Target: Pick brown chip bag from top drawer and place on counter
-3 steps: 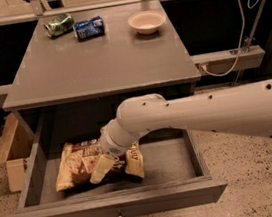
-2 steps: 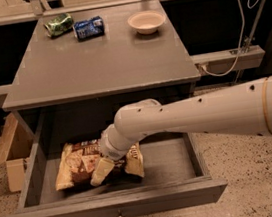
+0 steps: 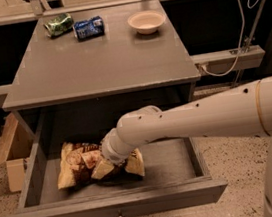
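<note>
The brown chip bag [image 3: 75, 164] lies flat on the left half of the floor of the open top drawer [image 3: 114, 204]. Its ends are tan and its middle is dark. My gripper [image 3: 104, 168] reaches down from the right into the drawer and rests on the right part of the bag, covering its middle. The white arm [image 3: 193, 117] crosses over the drawer's right half. The grey counter [image 3: 99, 60] lies above the drawer.
A crushed green can [image 3: 58, 24], a crushed blue can [image 3: 89, 27] and a white bowl [image 3: 146, 21] sit along the counter's far edge. A cardboard box [image 3: 13, 153] stands on the floor at the left. A white cable [image 3: 245, 39] hangs at the right.
The arm has moved down a little. The gripper is down on the bag, and the bag lies in the same place.
</note>
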Controlling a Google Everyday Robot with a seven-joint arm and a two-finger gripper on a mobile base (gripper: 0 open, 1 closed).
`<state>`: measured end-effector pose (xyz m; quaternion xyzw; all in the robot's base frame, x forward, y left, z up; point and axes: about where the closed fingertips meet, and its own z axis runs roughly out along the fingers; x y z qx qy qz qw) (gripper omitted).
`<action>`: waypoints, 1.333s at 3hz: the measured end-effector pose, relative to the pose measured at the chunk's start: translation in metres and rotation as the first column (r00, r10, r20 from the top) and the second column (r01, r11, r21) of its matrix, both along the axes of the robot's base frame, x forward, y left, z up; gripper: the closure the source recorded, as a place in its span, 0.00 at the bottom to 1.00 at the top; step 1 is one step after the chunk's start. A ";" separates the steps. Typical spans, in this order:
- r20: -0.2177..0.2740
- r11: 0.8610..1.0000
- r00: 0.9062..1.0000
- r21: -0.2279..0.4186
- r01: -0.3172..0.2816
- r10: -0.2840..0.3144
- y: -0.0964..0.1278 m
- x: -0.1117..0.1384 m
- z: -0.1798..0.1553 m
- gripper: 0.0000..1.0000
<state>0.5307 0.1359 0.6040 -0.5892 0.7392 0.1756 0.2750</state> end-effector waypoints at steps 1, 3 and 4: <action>0.047 0.997 0.998 0.067 0.047 -0.051 -0.017 0.002 0.019 0.65; 0.191 0.978 0.977 0.203 0.054 -0.093 -0.057 -0.009 0.101 1.00; 0.206 0.974 0.967 0.201 0.107 -0.149 -0.092 -0.007 0.104 1.00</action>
